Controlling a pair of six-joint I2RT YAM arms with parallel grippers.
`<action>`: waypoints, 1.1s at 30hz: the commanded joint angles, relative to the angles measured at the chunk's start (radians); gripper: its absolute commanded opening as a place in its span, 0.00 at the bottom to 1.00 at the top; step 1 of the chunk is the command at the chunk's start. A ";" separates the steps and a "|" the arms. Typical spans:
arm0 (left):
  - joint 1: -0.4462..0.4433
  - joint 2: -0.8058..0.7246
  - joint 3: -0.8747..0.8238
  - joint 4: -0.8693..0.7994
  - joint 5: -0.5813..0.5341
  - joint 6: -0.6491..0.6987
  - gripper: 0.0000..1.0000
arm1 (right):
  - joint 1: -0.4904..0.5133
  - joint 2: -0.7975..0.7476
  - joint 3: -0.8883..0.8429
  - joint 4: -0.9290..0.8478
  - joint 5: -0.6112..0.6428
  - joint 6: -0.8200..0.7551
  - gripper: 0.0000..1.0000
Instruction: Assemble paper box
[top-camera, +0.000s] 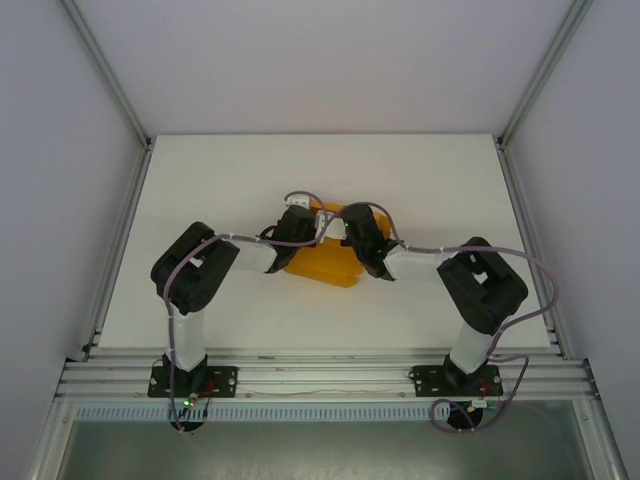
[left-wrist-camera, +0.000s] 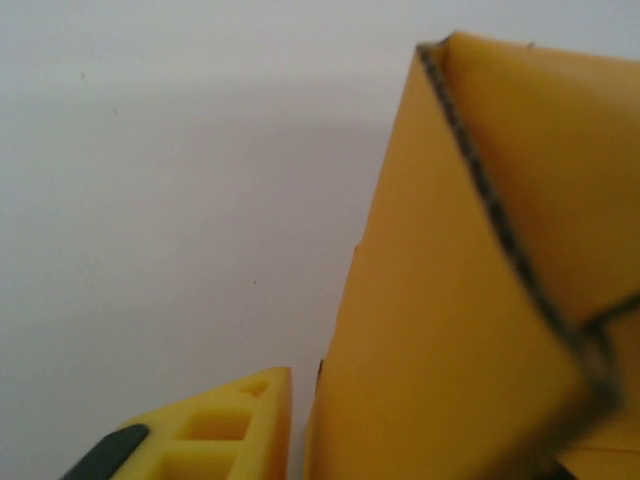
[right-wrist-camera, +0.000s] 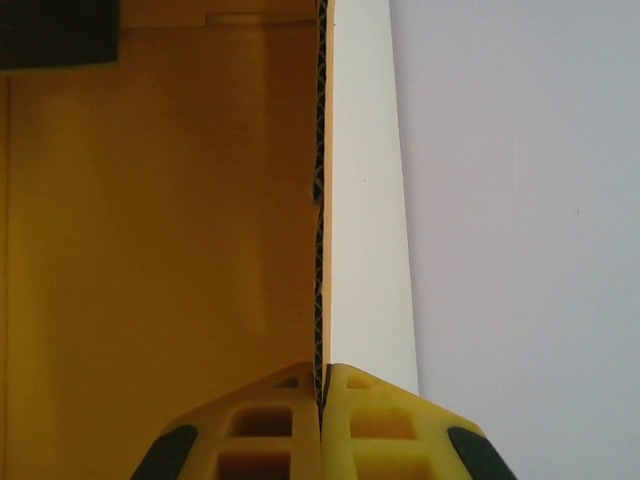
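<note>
Mid-surface (top-camera: 200, 180), we steady the box (top-camera: 322, 262) between both arms; right jaws are clamped on a wall (right-wrist-camera: 360, 200) edge, left jaws' state we cannot tell; we should hold that wall square while folding the neighbouring flap (left-wrist-camera: 450, 300) inward.

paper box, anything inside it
Inside the paper box the right wrist view shows bare orange-yellow card and a dark shape at the top left corner. From above, the left arm and right arm cover much of it.

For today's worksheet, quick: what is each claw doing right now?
Left claw: cannot be told; one finger sits beside the box.
Right claw: closed on the edge of a box wall.
</note>
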 joint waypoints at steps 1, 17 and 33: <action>0.010 0.000 -0.014 -0.018 -0.027 -0.007 0.13 | 0.009 -0.007 0.002 -0.127 -0.019 0.028 0.00; -0.004 0.001 -0.037 0.091 0.028 0.078 0.00 | -0.002 -0.195 0.034 -0.355 -0.163 0.294 0.66; -0.017 -0.018 -0.121 0.244 0.119 0.195 0.00 | -0.198 -0.263 0.196 -0.500 -0.462 0.793 0.80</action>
